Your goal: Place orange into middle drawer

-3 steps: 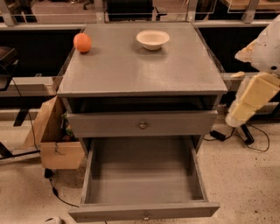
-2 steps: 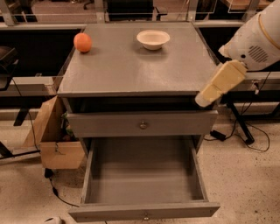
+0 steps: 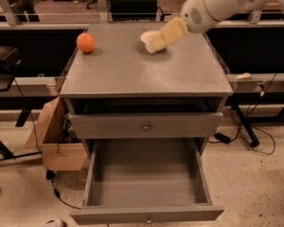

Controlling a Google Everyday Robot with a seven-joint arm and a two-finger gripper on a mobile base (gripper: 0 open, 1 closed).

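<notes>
The orange (image 3: 85, 42) sits on the back left of the grey cabinet top (image 3: 133, 75). The middle drawer (image 3: 146, 177), the lower of the two knobbed drawers, is pulled wide open and holds nothing. My gripper (image 3: 155, 43) reaches in from the upper right on a cream and white arm (image 3: 204, 13). It hovers over the back middle of the top, right of the orange and well apart from it. It covers most of the cream-white bowl (image 3: 145, 36).
The upper knobbed drawer (image 3: 145, 126) is closed above the open one. An open cardboard box (image 3: 53, 142) stands on the floor left of the cabinet. Cables and a black stand leg (image 3: 244, 128) lie on the floor at the right.
The arm has swung from the cabinet's right side up and leftward; the gripper is now over the bowl on the top. The orange and drawers have not moved.
</notes>
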